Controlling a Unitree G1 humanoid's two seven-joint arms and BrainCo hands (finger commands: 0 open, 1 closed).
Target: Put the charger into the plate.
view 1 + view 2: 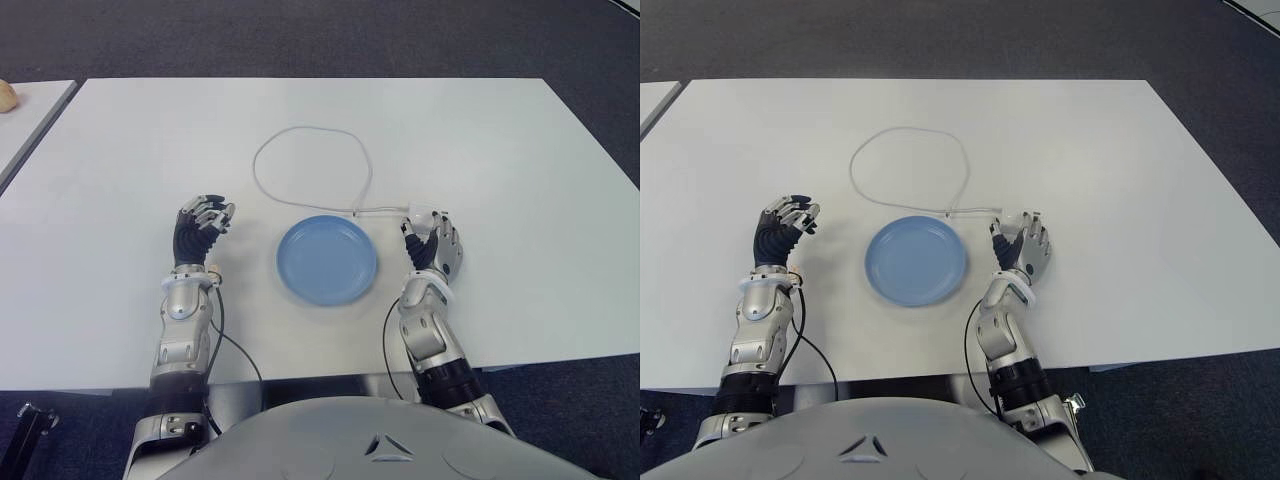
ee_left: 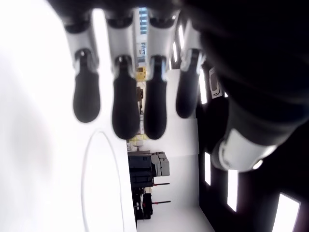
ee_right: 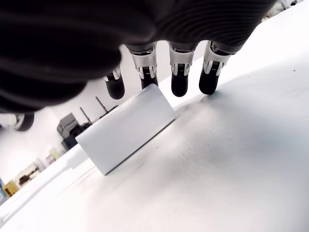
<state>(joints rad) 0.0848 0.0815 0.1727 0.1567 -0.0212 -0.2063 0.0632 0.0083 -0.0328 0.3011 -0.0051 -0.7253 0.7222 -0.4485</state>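
A small white charger lies flat on the white table, just right of the empty blue plate. Its thin white cable runs left from it and loops on the table behind the plate. My right hand is right at the charger, open. In the right wrist view its fingertips hang over the far side of the charger, and none of them grips it. My left hand shows left of the plate, fingers relaxed and holding nothing.
A second white table stands to the left across a narrow gap, with a beige object at its edge. Dark carpet surrounds the tables. The table's front edge runs beneath my arms.
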